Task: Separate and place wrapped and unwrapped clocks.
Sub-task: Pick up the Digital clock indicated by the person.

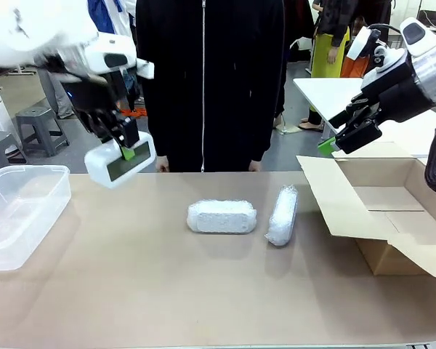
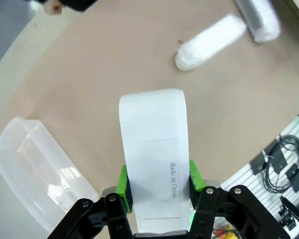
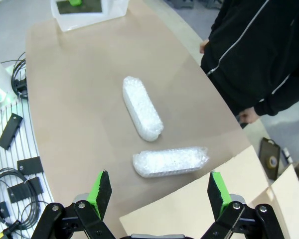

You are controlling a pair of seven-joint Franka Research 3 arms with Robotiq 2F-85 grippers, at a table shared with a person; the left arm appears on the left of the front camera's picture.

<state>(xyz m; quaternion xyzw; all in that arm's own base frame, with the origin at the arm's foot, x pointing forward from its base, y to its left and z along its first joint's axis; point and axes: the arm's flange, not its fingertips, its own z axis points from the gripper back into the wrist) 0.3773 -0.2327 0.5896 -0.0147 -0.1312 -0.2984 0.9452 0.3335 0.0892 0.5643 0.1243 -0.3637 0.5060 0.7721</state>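
White clock (image 1: 120,163) clamped in the left tool (image 1: 128,147), off the bench (image 1: 131,283); right tool (image 3: 156,191) wide open, empty; two bundles (image 1: 221,217) (image 1: 281,215) lie mid-bench.

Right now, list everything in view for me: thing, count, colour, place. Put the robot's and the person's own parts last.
bubble-wrap bundles: 2, translucent white, mid-table, apart, one crosswise, one pointing away
clock: 1, white with dark screen, held in the air over the table's left part
plastic tub: 1, clear, table's left edge
cardboard box: 1, brown, flaps open, table's right side
table: 1, tan
stools: 2, grey, floor beyond the left end
person: 1, black jacket, far side of the table
left end effector: 1, black with green pads, shut on the clock
right end effector: 1, black with green pads, open, raised near the box
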